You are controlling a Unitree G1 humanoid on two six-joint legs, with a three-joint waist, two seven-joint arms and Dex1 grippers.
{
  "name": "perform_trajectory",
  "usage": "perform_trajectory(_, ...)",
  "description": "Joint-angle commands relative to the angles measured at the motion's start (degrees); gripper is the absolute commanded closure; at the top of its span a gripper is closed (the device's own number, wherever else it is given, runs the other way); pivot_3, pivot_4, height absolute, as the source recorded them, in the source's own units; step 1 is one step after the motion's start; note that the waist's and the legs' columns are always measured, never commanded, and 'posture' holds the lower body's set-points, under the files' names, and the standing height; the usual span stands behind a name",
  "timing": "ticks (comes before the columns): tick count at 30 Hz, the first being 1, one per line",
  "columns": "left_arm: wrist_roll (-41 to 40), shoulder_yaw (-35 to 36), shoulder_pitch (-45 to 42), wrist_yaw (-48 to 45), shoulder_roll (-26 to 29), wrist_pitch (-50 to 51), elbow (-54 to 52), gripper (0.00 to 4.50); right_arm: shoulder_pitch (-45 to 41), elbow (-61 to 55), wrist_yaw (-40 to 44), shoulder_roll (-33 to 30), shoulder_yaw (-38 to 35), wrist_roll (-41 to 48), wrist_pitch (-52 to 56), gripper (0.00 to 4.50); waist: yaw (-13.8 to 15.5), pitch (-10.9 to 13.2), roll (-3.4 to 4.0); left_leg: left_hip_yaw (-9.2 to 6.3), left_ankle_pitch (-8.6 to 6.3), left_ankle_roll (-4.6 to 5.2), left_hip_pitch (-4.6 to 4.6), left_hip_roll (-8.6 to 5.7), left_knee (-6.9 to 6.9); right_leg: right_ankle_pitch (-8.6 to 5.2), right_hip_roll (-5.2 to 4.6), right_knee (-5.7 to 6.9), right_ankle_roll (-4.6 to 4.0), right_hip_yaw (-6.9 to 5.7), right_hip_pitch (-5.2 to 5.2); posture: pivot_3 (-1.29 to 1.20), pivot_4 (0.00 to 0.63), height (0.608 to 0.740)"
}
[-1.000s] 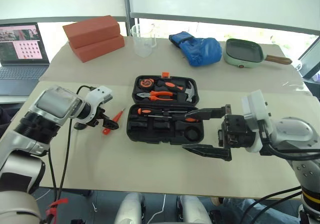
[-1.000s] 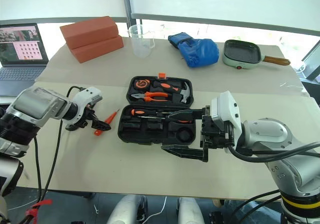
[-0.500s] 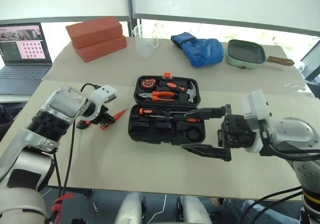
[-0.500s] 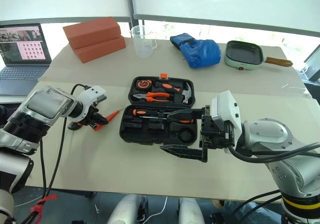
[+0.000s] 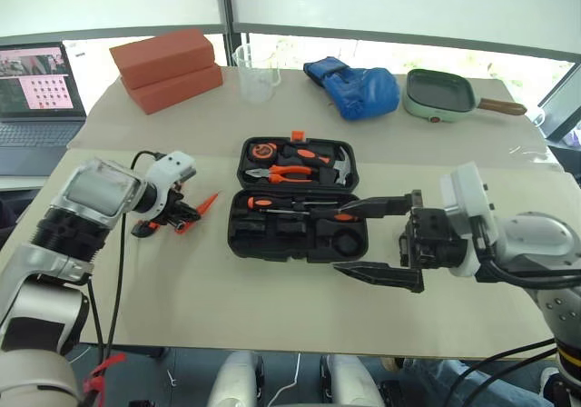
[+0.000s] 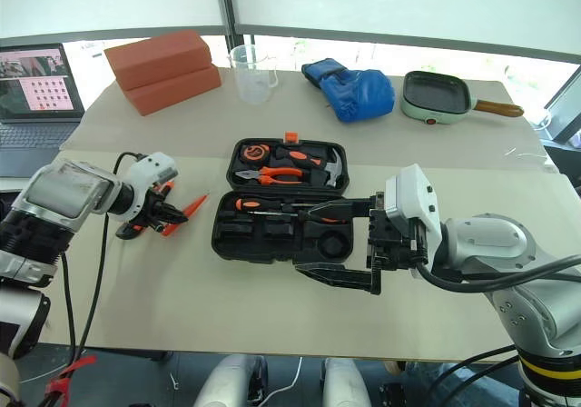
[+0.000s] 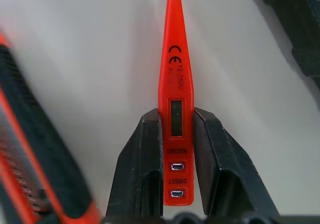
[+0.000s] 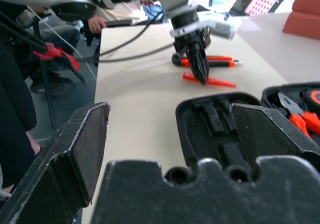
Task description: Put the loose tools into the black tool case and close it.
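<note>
The left end effector (image 7: 172,149) is clamped on the tester screwdriver (image 7: 175,84), left of the black tool case (image 5: 300,234); the utility knife (image 8: 212,61) lies half hidden behind it. The right end effector (image 5: 377,239) gapes wide, empty.

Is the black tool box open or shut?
Open. The tool box lies flat on the table, lid folded back, with pliers and a screwdriver showing in its slots.

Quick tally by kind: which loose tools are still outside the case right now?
Tester screwdriver: 1, held in the left gripper
Utility knife: 1, lying on the table
Total: 2
</note>
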Motion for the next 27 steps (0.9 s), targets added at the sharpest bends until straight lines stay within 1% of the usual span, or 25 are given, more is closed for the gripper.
perform_trajectory(1,0.63,5.13,-2.41,-1.27,-0.78,-11.24,-1.74,4.12,0.83,-0.66,0.17,-1.07,-2.87,0.72,-1.07,0.00,0.27,0.00,-0.01,-0.05,0.00,0.00,-0.08,-0.01,0.07,0.00,-0.02,-0.02,0.00,-0.06,0.01,0.00,0.150,0.738)
perform_trajectory(3,0.21,5.97,-3.56,-4.76,-1.80,-19.25,-2.87,4.12,1.97,-1.10,-0.09,-1.65,-3.93,1.05,-0.71,0.00,0.59,0.00,-0.01,-0.06,-0.02,0.04,-0.10,-0.05,0.12,0.02,-0.06,-0.05,0.04,-0.07,0.03,0.00,0.150,0.738)
perform_trajectory(4,-0.07,5.95,-3.71,-6.60,-2.02,-21.57,-3.78,4.12,2.35,-1.25,-0.21,-1.82,-4.30,1.21,-0.59,0.00,0.76,0.00,-0.01,-0.07,-0.03,0.05,-0.17,-0.06,0.17,0.03,-0.06,-0.07,0.06,-0.10,0.02,0.00,0.150,0.738)
perform_trajectory(8,0.79,1.89,-4.08,-16.30,-2.00,-26.25,-8.67,4.12,3.67,-1.89,-0.92,-2.43,-5.23,1.63,-0.53,0.00,0.55,0.00,-0.01,-0.05,-0.08,0.13,-0.26,-0.06,0.31,0.06,-0.05,-0.11,0.10,-0.10,0.02,0.00,0.150,0.738)
perform_trajectory(11,4.06,-2.78,-5.31,-20.08,-3.65,-28.19,-9.50,4.12,4.47,-2.65,-1.70,-2.47,-5.39,1.92,-0.48,0.00,0.34,0.00,-0.01,-0.05,-0.07,0.13,-0.23,-0.05,0.31,0.06,-0.02,-0.10,0.10,-0.09,0.04,0.00,0.150,0.738)
perform_trajectory(14,7.09,-6.49,-6.67,-22.15,-6.17,-28.36,-8.83,4.12,4.87,-3.40,-2.88,-2.23,-5.29,2.32,-0.40,0.00,0.13,0.01,-0.01,-0.05,-0.07,0.12,-0.23,-0.05,0.32,0.06,0.01,-0.08,0.10,-0.09,0.05,0.00,0.150,0.738)
perform_trajectory(17,10.83,-9.60,-7.46,-22.80,-8.86,-31.25,-6.13,4.12,5.72,-4.27,-4.09,-2.13,-5.68,2.78,-0.35,0.00,0.14,0.01,-0.01,-0.09,-0.08,0.13,-0.26,-0.06,0.34,0.06,0.01,-0.10,0.11,-0.09,0.04,0.00,0.150,0.738)
perform_trajectory(21,14.15,-11.09,-8.65,-22.24,-12.84,-33.98,-1.17,4.12,7.16,-5.02,-5.36,-2.14,-6.61,3.26,-0.54,0.00,0.10,0.01,-0.02,-0.12,-0.08,0.14,-0.27,-0.06,0.34,0.05,0.01,-0.10,0.11,-0.08,0.03,0.00,0.150,0.738)
perform_trajectory(24,16.64,-11.82,-9.03,-23.36,-13.74,-36.86,1.61,4.12,7.76,-5.38,-6.53,-2.06,-6.86,3.72,-0.72,0.00,0.07,0.01,-0.02,-0.13,-0.08,0.15,-0.27,-0.05,0.36,0.06,0.01,-0.10,0.12,-0.09,0.03,0.00,0.150,0.738)
perform_trajectory(27,18.01,-12.14,-9.46,-25.07,-14.19,-35.90,2.87,4.12,8.26,-5.77,-7.32,-2.02,-6.96,3.90,-0.91,0.00,-0.04,0.01,-0.03,-0.14,-0.09,0.15,-0.26,-0.03,0.35,0.05,0.03,-0.09,0.11,-0.07,0.03,0.00,0.150,0.738)
